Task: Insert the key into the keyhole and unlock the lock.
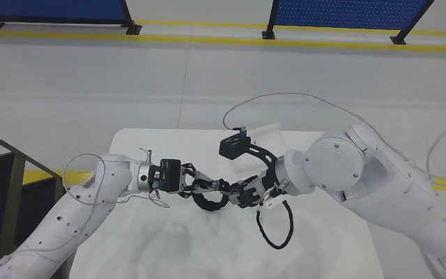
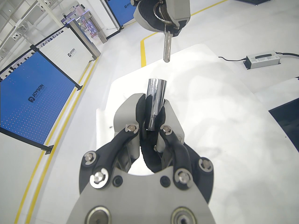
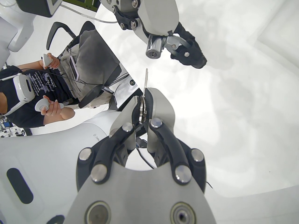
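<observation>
Chrome, smooth and mirror-bright, the cylindrical lock sits clamped between the black, rubbery pads of the left gripper, whose jaws are closed on its lower half. From its side a matte black cable, rough-textured, curves away through a metal fitting. The right wrist view shows the lock's round end face with a small keyhole at its centre.

Facing that end is the key, a slim, flat, silvery blade with a rounded tip. The right gripper holds it by the head, its grey fingers shut on it, and a thin wire ring lies against the ribbed pad. The key's tip is near the lock's end but apart from it. Both are held above the smooth white table with its rounded corners.
</observation>
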